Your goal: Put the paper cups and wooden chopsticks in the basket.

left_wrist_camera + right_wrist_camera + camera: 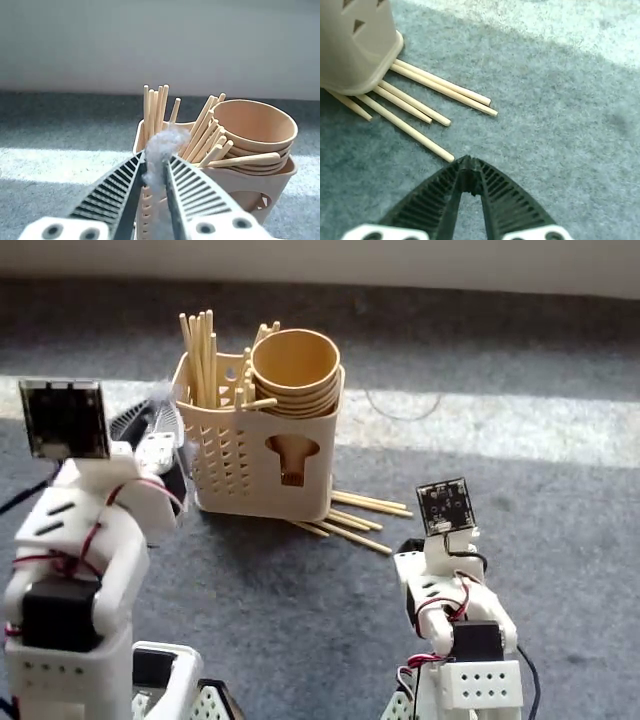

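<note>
The basket point(262, 465) stands upright on the grey counter point(520, 510), holding stacked paper cups point(296, 375) and several upright chopsticks point(200, 350). Approx. five loose chopsticks point(420, 107) lie on the counter against the basket base. L jaws: nearly closed, pinching a grey tuft point(162, 145), poss. lint, just beside the basket. R jaws: closed, empty, near the loose chopsticks.

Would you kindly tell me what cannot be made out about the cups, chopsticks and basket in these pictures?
1. Paper cups: in the high view the basket wall hides the stack's bodies, and the nested rims sit too close to count.
2. Loose chopsticks: in the right wrist view their far ends run under the basket's base, so the count is unsure.
3. Grey tuft in the left gripper: what it is cannot be told.
</note>
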Motion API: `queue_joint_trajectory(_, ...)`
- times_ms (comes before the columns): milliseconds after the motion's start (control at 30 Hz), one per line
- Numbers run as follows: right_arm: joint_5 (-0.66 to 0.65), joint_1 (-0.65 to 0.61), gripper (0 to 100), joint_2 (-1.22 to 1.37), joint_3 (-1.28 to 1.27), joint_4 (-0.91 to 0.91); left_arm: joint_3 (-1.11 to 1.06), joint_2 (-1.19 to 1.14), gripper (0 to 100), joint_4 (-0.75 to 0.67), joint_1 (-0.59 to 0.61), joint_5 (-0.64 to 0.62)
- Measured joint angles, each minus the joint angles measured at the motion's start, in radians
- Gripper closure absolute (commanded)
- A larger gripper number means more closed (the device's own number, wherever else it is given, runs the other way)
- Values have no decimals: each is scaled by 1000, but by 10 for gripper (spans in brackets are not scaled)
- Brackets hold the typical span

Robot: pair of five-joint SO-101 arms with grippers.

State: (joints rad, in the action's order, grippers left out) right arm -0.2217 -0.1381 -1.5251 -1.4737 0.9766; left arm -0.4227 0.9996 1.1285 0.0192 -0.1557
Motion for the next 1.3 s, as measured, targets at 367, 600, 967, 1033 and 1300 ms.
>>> queue_joint_trajectory(367,0,0,985,-2,-9,-5,790,-769,873,365,104,80)
queue_joint_trajectory(600,0,0,985,0,-11,-5,1191,-1157,836,582,107,98)
queue_joint_trajectory(967,0,0,985,0,-11,-5,1229,-1298,850,620,107,110)
queue_joint_trajectory(1033,0,0,985,0,-11,-5,1191,-1298,885,620,107,133)
queue_joint_trajectory(1300,0,0,985,0,-11,-5,1066,-1298,996,624,98,226)
